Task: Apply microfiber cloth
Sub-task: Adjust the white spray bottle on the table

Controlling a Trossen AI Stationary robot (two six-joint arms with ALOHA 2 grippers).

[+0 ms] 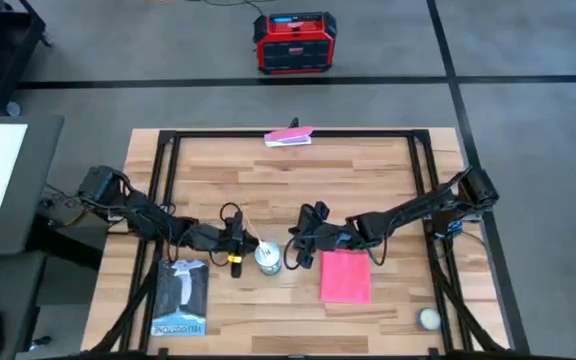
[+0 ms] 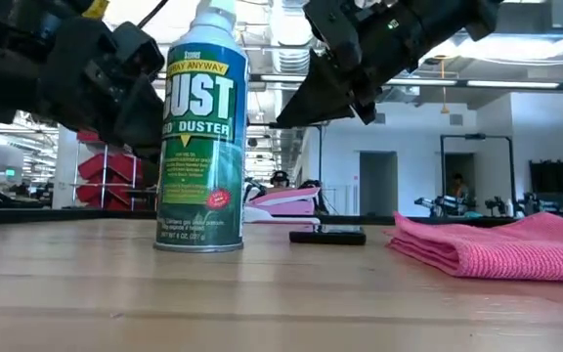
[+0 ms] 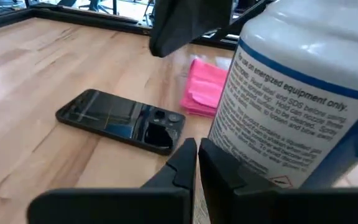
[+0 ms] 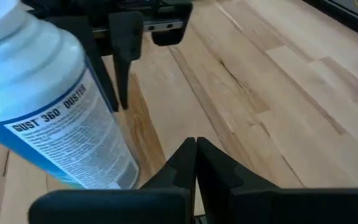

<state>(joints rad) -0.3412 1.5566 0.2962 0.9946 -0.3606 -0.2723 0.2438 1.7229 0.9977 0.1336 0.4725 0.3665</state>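
Observation:
The pink microfiber cloth [image 1: 346, 277] lies folded flat on the table right of centre, also seen in the low view [image 2: 501, 244] and the left wrist view [image 3: 205, 88]; no gripper touches it. A black phone [image 3: 120, 119] lies flat beside it. A duster can [image 1: 268, 258] stands upright at the centre. My left gripper [image 1: 240, 243] is shut just left of the can. My right gripper [image 1: 301, 248] is shut, raised above the table between the can and the cloth [image 2: 355, 68]. My left gripper's shut fingertips [image 3: 196, 155] stand close by the can's lower wall [image 3: 253, 155], coming level from the table's left. Whether they touch the can, I cannot tell.
A booklet [image 1: 180, 297] lies near the front left. A small pink-and-white stapler lies at the far edge. A white ball [image 1: 428, 318] sits near the front right. Black frame rails [image 1: 168, 190] run along the table's sides.

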